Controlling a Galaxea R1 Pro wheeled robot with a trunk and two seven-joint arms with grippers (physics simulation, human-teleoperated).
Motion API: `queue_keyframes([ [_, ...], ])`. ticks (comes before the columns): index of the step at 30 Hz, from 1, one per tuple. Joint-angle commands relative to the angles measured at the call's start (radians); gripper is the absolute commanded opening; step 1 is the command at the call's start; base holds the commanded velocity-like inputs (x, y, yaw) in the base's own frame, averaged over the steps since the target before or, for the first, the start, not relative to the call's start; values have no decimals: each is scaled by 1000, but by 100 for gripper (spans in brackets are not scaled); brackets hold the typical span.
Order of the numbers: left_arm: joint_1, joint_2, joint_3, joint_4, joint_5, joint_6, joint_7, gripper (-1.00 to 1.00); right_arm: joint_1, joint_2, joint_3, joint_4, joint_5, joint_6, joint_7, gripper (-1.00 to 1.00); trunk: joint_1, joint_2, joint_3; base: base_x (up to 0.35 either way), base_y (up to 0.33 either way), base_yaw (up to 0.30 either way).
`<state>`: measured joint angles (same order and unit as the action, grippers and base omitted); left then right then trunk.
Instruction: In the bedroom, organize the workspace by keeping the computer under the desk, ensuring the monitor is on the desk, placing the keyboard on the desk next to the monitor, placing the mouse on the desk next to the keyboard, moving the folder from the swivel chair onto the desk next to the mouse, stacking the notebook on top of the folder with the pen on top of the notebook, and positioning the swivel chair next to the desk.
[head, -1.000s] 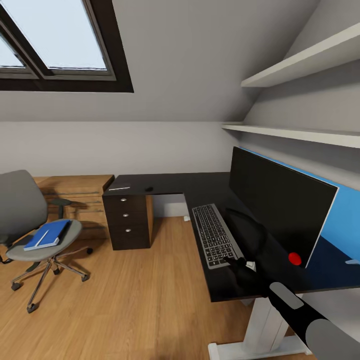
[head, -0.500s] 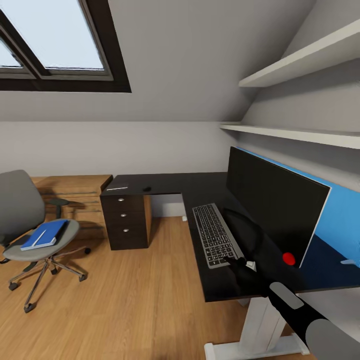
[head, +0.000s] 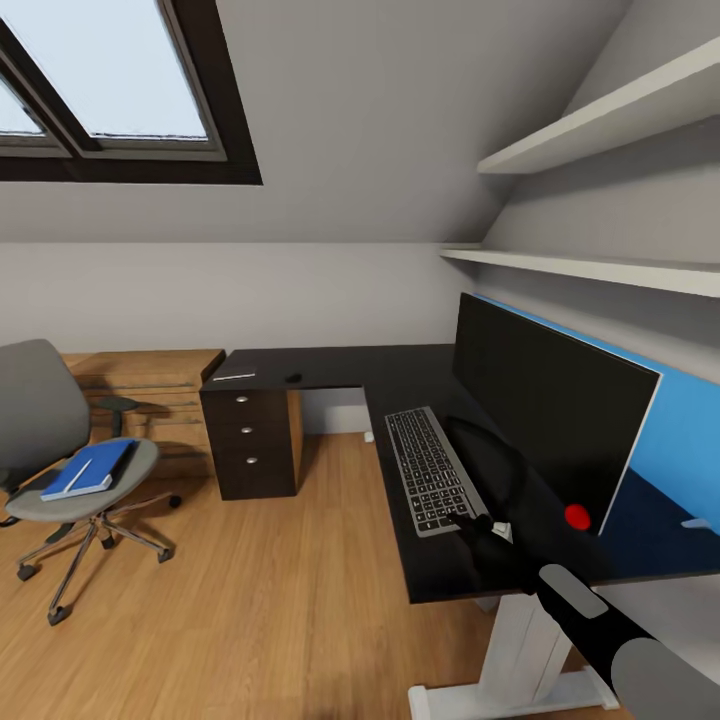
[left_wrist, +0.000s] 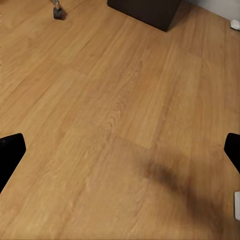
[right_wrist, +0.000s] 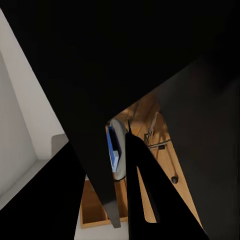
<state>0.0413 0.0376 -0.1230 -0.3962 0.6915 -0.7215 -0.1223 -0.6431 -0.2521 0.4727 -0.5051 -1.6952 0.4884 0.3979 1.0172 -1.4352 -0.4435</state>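
Reaching with the right tool (head: 478, 524) onto the tabletop (head: 400, 372), tip touching or just beside the near right corner of the keyboard (head: 430, 468). Cannot tell from the dark shapes whether clenched or released. Holding the left tool (left_wrist: 120, 152) released, fingers wide apart, over bare wood floor (left_wrist: 110, 100).

Judging the keyboard step as good as done: laid just beside the monitor (head: 545, 420), long axis running 12 to 6, parallel to the screen.

Turning next, most likely, on the mouse (head: 294, 377): well apart from the right tool toward 11 o'clock, on the far wing of the tabletop, above the drawers. Too far for a reach from here, probably; calls for moving the base first. Lying just at its 9 o'clock, a pen (head: 235, 377).

Further out at 9 o'clock from the tool: the folder (head: 95, 468) on the seat of the swivel chair (head: 40, 410), long axis about 2 to 8, with another pen (head: 82, 473) on top along the same line.

Counting: one monitor, one keyboard, one mouse, one folder, two pens, one chair.
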Motion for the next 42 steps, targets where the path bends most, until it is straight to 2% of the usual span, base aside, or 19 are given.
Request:
queue_keyframes([
  [1,0,1,-6,-1,11,-2,-4,100,-1,-1,6,0,-8,1,4,-100,4,-8,-4,0,0,0],
  [20,0,1,-6,-1,11,-1,-4,100,-1,-1,6,0,-8,1,4,-100,77,-141,-64,0,0,0],
  [42,0,2,-6,-1,8,-3,-8,100,-1,-1,6,0,-8,2,5,-100,77,-141,-64,0,0,0],
])
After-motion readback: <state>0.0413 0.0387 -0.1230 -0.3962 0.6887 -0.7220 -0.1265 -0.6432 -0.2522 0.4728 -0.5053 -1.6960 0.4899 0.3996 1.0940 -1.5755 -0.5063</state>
